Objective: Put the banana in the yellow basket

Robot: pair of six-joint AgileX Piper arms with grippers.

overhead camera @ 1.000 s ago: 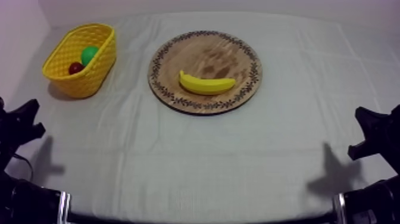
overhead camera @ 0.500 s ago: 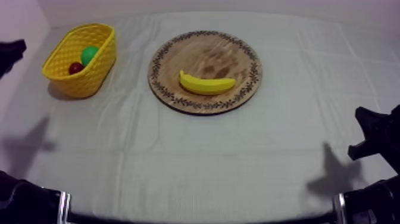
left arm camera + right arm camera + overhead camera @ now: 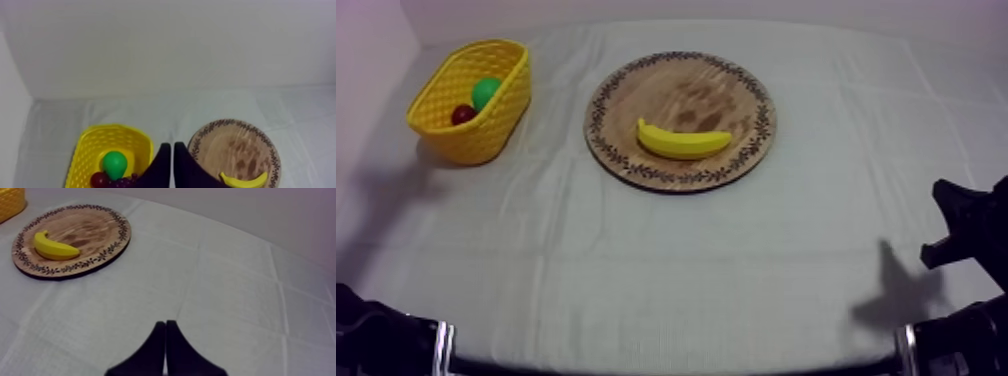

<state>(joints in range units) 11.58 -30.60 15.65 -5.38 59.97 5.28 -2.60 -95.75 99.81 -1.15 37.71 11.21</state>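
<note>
The yellow banana [image 3: 684, 141] lies on the round wooden board [image 3: 686, 92] at the table's middle back. The yellow basket [image 3: 471, 140] stands at the back left and holds a green pear [image 3: 486, 92] and a small red fruit [image 3: 463, 114]. From high up, my left gripper [image 3: 173, 146] looks down between the basket [image 3: 90, 150] and the board [image 3: 232, 150], its fingers together in a narrow wedge. My right gripper [image 3: 165, 323] is shut on nothing, low over the cloth and well short of the banana [image 3: 54, 248]. It rests at the right edge [image 3: 961, 225].
Dark grapes [image 3: 125, 181] lie beside the pear [image 3: 114, 164] in the basket. A pale wall rises behind the table. A shadow falls on the cloth just in front of the basket. Bare cloth stretches between the board and the front edge.
My left gripper rose from the lower left, passed up the left edge and left the top view. Its shadow slid toward the basket. The right arm and the banana stayed put.
</note>
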